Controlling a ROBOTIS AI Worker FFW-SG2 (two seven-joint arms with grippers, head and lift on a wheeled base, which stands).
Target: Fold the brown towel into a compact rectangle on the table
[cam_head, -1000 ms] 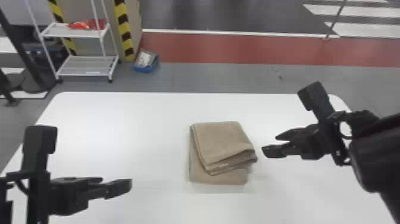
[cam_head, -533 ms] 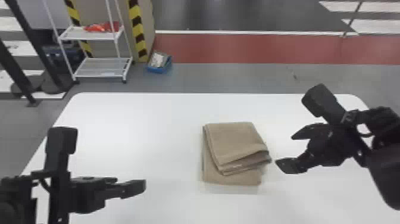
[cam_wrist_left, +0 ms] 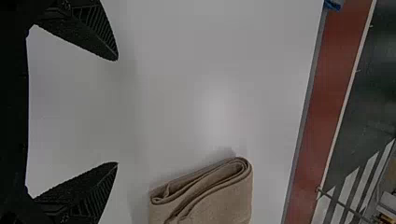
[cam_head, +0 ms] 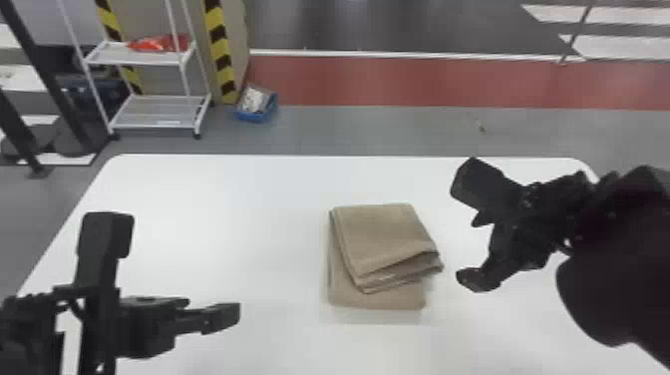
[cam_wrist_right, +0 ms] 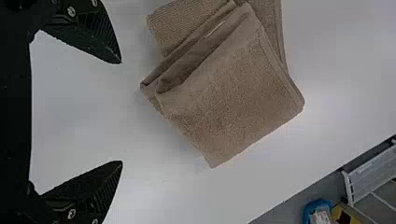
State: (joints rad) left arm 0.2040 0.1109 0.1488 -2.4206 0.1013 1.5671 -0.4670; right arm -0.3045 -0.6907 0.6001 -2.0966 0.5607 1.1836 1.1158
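Right gripper (cam_head: 477,252): fingers spread, empty, at the towel's (cam_head: 381,234) three o'clock. Left gripper (cam_head: 214,307): likewise spread, empty, between eight and nine o'clock. Towel: brown, layered, upper fold askew, loose edges towards five o'clock, flat on the table (cam_head: 199,199).

I have the left arm (cam_head: 25,326) entering at the head view's lower left corner, with the left gripper (cam_head: 212,310) directed inward, toward the robot's right. The black block (cam_head: 103,239) on its wrist stands upright. I have the right arm (cam_head: 618,264) entering from the right edge, with the right gripper (cam_head: 476,249) directed inward; its wrist block (cam_head: 481,184) is tilted. In each wrist view, I read two flat black fingers (cam_wrist_left: 88,35), spread wide, tips apart, holding nothing.
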